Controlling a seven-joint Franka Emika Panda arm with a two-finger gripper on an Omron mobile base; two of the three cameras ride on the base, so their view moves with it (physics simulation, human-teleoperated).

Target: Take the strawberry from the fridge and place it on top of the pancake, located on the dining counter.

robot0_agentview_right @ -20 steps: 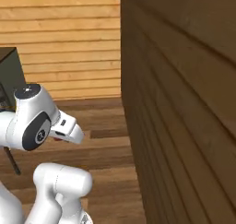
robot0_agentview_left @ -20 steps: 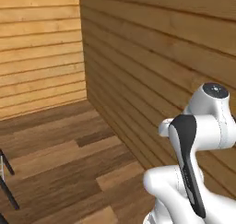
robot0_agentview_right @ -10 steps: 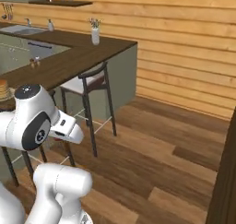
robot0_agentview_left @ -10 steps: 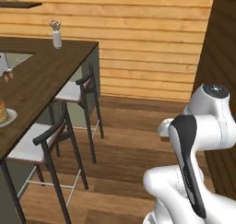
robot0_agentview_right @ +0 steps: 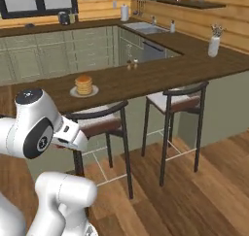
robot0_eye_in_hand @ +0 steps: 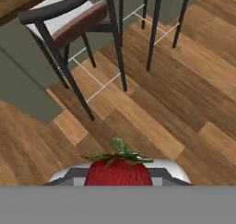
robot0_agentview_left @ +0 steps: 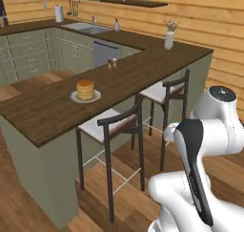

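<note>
The strawberry (robot0_eye_in_hand: 119, 173), red with a green leafy top, sits at the bottom middle of the hand view, and my gripper (robot0_eye_in_hand: 119, 177) is shut on it, held above the wooden floor. The pancake (robot0_agentview_left: 86, 89) (robot0_agentview_right: 83, 84) is a golden stack on a small white plate (robot0_agentview_left: 74, 98). It rests on the dark-brown dining counter (robot0_agentview_left: 143, 66) (robot0_agentview_right: 160, 72), which lies ahead of the base and some way from the arm. The arm is folded close to its base. The fridge is out of view.
Two white-seated stools (robot0_agentview_left: 114, 126) (robot0_agentview_left: 164, 90) (robot0_agentview_right: 97, 121) (robot0_agentview_right: 177, 101) stand against the counter's near side; both show in the hand view. A white vase (robot0_agentview_left: 169, 37) and small shakers (robot0_agentview_left: 111, 63) stand on the counter. Behind are a sink (robot0_agentview_left: 90, 28) and green cabinets.
The base has turned: both base views swung from a wooden wall round to the dining counter and kitchen. The arm keeps the same folded pose.
</note>
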